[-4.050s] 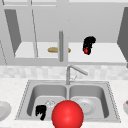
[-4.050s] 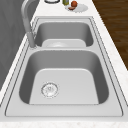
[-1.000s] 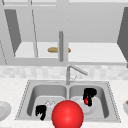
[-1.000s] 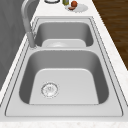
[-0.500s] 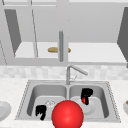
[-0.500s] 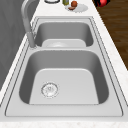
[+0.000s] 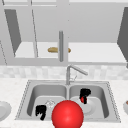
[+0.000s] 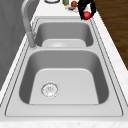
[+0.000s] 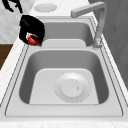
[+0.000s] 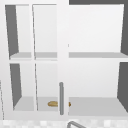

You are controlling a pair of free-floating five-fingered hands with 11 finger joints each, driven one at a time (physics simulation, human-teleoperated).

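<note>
A pale speckled table (image 7: pixel 10 87) carries a steel double sink (image 7: pixel 68 82) beneath an open white wall cabinet (image 10: pixel 62 57), whose lower shelf holds a flat tan thing (image 10: pixel 53 103), partly behind the cabinet's door handle (image 10: pixel 61 98). A bent steel faucet (image 7: pixel 72 72) rises at the back of the divider between the two basins.

The right hand (image 7: pixel 84 95) hangs over the right basin, near its front rim, with its fingers curled round a small red ball (image 7: pixel 82 99). From the left side the same hand (image 8: pixel 86 7) shows above the far basin's front corner, the ball (image 8: pixel 86 15) held under it and clear of the steel. From the right side the hand (image 9: pixel 31 28) wraps the ball (image 9: pixel 33 40) above the rim between the two basins, on the side away from the faucet.

In the right basin a round white plate (image 9: pixel 72 87) lies flat on the floor. The left basin has a round drain (image 8: pixel 50 89) in its floor.

The left hand (image 7: pixel 41 111) hovers over the front edge of the left basin; whether its fingers are curled or straight cannot be told. A large red sphere (image 7: pixel 67 114) sits at the front of the sink, just right of that hand. A white plate (image 7: pixel 3 110) rests on the table at the far left.
</note>
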